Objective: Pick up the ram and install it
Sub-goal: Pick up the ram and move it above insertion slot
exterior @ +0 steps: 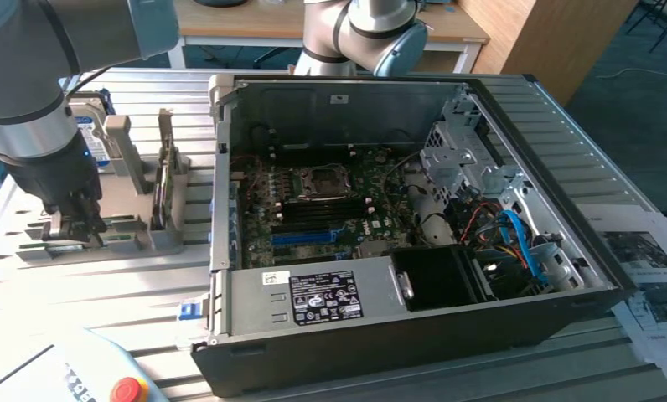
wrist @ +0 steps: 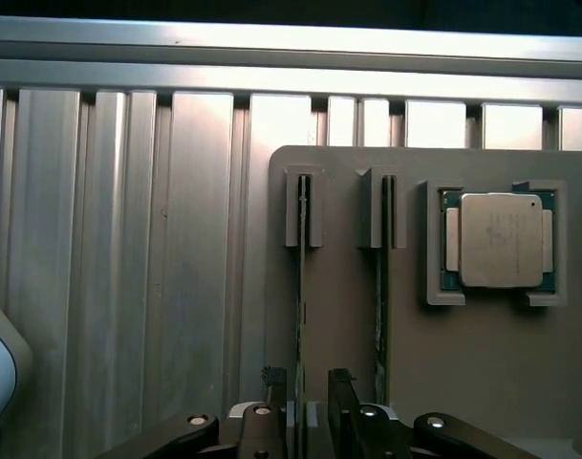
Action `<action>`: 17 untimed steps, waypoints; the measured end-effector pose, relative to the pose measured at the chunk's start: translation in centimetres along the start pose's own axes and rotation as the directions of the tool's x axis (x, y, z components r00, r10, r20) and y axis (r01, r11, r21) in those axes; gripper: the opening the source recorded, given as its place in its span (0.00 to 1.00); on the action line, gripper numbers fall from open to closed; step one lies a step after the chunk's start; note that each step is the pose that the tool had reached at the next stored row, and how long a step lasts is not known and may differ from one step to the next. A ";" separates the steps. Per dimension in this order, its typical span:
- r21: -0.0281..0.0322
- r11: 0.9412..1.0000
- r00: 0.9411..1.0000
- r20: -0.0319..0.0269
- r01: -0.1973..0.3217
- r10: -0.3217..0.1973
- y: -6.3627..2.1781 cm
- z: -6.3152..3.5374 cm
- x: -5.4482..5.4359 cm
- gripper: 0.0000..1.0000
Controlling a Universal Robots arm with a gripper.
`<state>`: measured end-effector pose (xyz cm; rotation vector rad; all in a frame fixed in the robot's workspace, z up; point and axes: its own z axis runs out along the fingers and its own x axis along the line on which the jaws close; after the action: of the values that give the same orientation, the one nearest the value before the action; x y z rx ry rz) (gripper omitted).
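Observation:
Two green ram sticks stand on edge in the slots of a grey holder [wrist: 348,316]. In the wrist view my gripper [wrist: 308,406] is open, with its dark fingers [wrist: 274,406] either side of one ram stick [wrist: 301,287] around its middle. The other ram stick [wrist: 381,287] stands in the neighbouring slot. In the exterior view the gripper [exterior: 74,228] is lowered onto the holder [exterior: 143,239], on the table at the exterior view's left of the open computer case [exterior: 345,335]. Inside the case lies the motherboard [exterior: 311,201].
A square silver processor [wrist: 501,239] lies in a pocket of the holder beside the sticks. A hard drive [exterior: 88,126] stands behind the arm. The case's wall [exterior: 216,193] rises close to the holder. Papers [exterior: 652,268] lie at the exterior view's right.

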<state>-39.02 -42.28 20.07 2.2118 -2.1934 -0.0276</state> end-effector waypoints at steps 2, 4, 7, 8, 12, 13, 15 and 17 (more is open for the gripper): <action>0.000 1.000 1.000 0.000 0.000 0.000 0.00 0.09 0.0 0.31; 0.000 1.000 1.000 0.000 0.000 0.000 0.00 0.11 0.0 0.31; 0.000 1.000 1.000 0.000 0.000 0.000 0.00 0.13 0.0 0.31; 0.000 1.000 1.000 0.000 0.000 0.000 0.00 0.13 0.0 0.31; 0.000 1.000 1.000 0.000 -0.003 0.003 0.00 0.16 0.0 0.31; 0.000 1.000 1.000 0.000 -0.004 0.004 0.00 0.16 0.0 0.31; 0.000 1.000 1.000 0.000 -0.007 0.007 0.00 0.18 0.0 0.31; 0.000 1.000 1.000 0.000 -0.014 0.014 0.00 0.19 0.0 0.31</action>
<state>-39.03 -42.24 19.88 2.1970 -2.2085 -0.0279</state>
